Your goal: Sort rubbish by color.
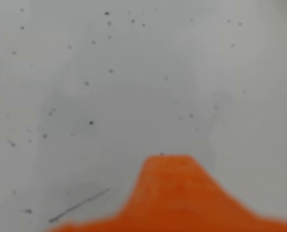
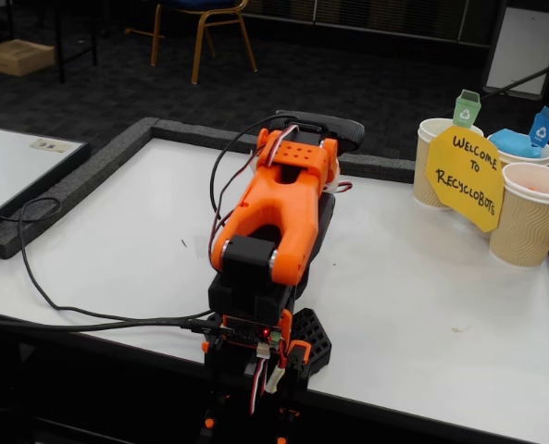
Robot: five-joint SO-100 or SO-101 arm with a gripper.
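White table (image 2: pixel 422 305) with a grey padded border, second white table (image 2: pixel 15 171) at the left, dark carpet floor (image 2: pixel 117 83), wooden-legged chair (image 2: pixel 205 28) behind, cardboard box (image 2: pixel 17 57) far left, even indoor light

The white bench (image 2: pixel 422 305) carries three beige ribbed paper cups at its far right corner. A yellow sign (image 2: pixel 466 178) reading "Welcome to Recyclobots" leans against them. Behind the sign stands the cup with a green flag (image 2: pixel 431 148); to the sign's right are the cup with a blue flag (image 2: pixel 519 148) and the nearer cup with an orange flag (image 2: pixel 531 213). A yellow-legged chair (image 2: pixel 205 23) stands on the dark carpet beyond the bench.
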